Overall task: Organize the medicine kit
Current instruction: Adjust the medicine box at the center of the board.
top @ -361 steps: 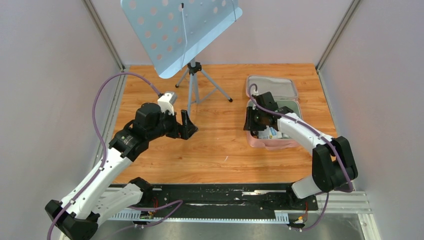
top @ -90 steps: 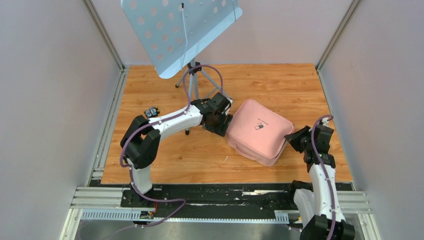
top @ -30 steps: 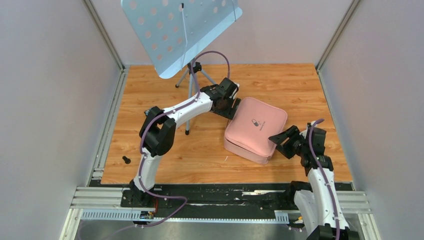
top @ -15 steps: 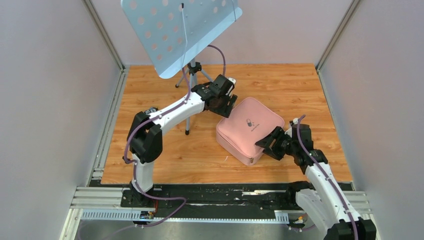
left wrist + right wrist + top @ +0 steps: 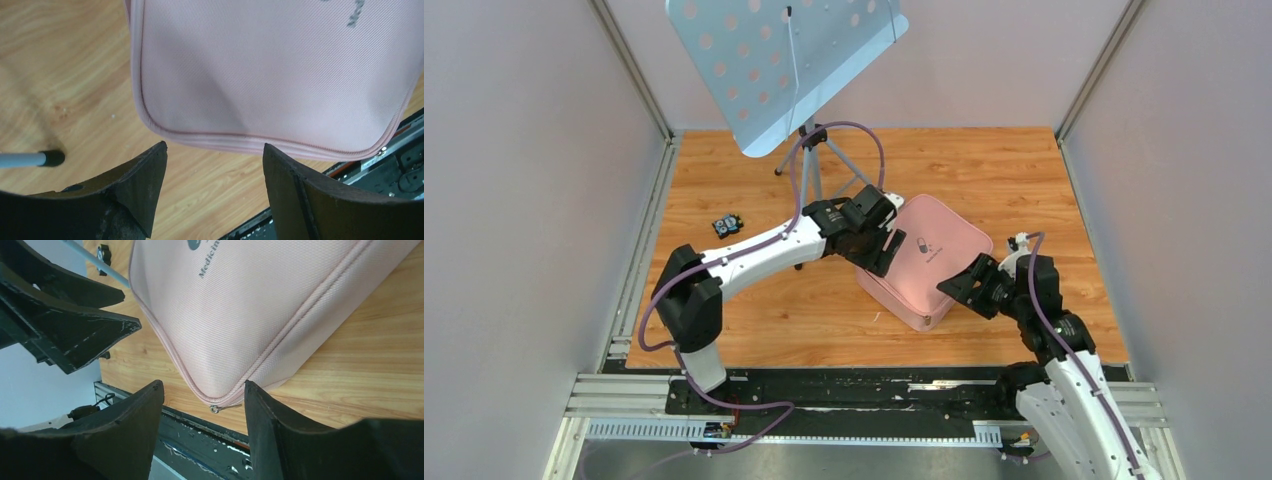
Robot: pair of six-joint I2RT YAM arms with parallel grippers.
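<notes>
On the table, the medicine kit lies closed, contents hidden.

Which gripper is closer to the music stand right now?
Left. The left gripper hovers at the left edge of the kit, just right of the stand and its legs; the right gripper is at the kit's near-right side, farther off.

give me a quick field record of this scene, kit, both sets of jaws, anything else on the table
kit: medicine kit closed, flat on table, logo up
zip pull: at the corner facing the right jaws
left jaws: open, at the kit's left side, holding nothing
right jaws: open, at the kit's near corner, holding nothing
other: music stand; small black item on table's left
</notes>
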